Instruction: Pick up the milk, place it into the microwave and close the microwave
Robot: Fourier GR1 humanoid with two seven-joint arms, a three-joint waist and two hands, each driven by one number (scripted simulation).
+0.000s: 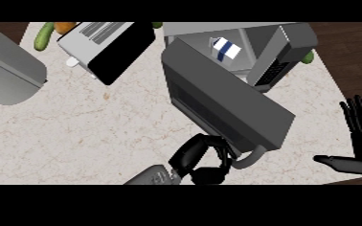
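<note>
Far left: a grey rounded object (17, 72), cut off by the view's edge.
Back left corner: a green cucumber (45, 36) just beside an orange vegetable (66, 27).
Left of centre: a silver boxy appliance (90, 38) with a glossy black front panel, set at an angle.
Surface: a pale marble-patterned counter (106, 124) under everything.
Centre: a grey metal microwave (283, 40), standing open, its wide grey microwave door (226, 105) swung out towards the viewer.
Milk: a white milk carton with a blue stripe (226, 49), lying on its side inside the microwave.
Left hand (201, 160): black, fingers curled against the door's outer face, beside its curved grey handle (249, 162).
Right hand (352, 129): at the right edge, resting, fingers straight and apart.
</note>
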